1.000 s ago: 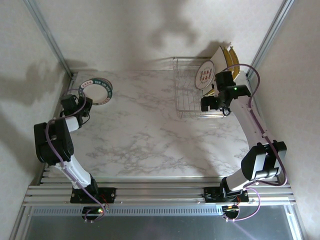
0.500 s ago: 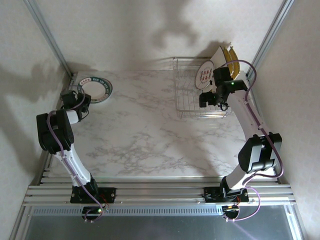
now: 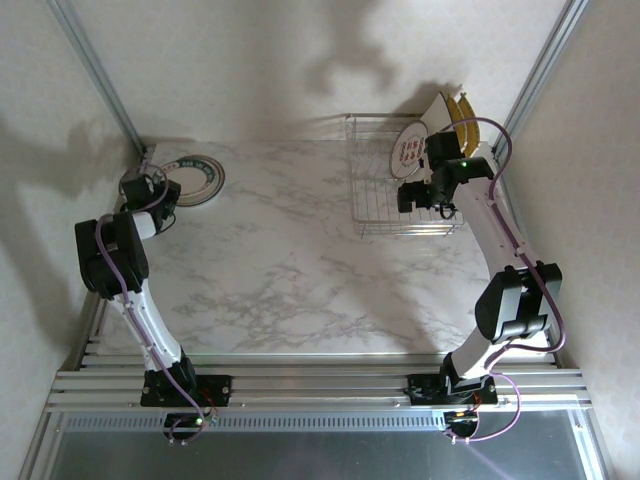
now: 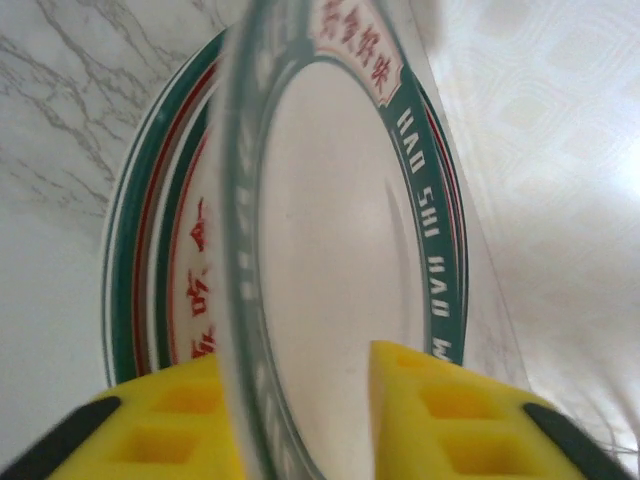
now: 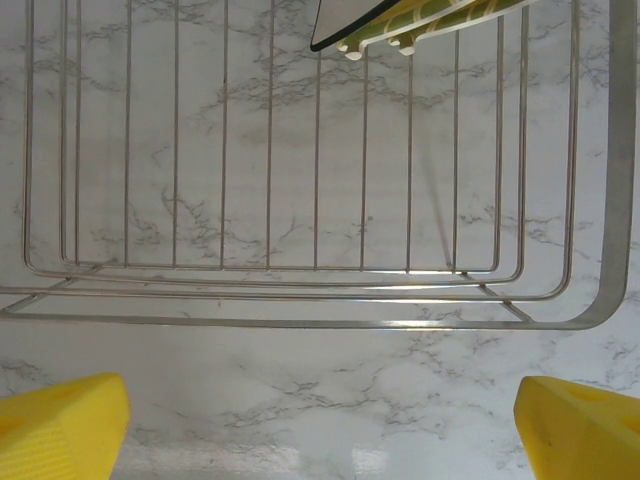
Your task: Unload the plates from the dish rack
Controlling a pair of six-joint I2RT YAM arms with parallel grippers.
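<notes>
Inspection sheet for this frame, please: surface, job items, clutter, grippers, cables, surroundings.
Surface: marble tabletop, no spills seen.
Job's things: wire dish rack far right, holding a round plate, a white square plate and two yellow plates; stacked round plates on the table, far left.
Clutter: nothing seen.
Grippers: left gripper open, fingers astride the top plate rim; right gripper open and empty, at the rack's edge.
Cables: purple cables run along both arms.
Surroundings: pale walls, aluminium frame rails.

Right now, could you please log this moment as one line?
left gripper: plate rim between fingers | right gripper: open, near dish rack
</notes>
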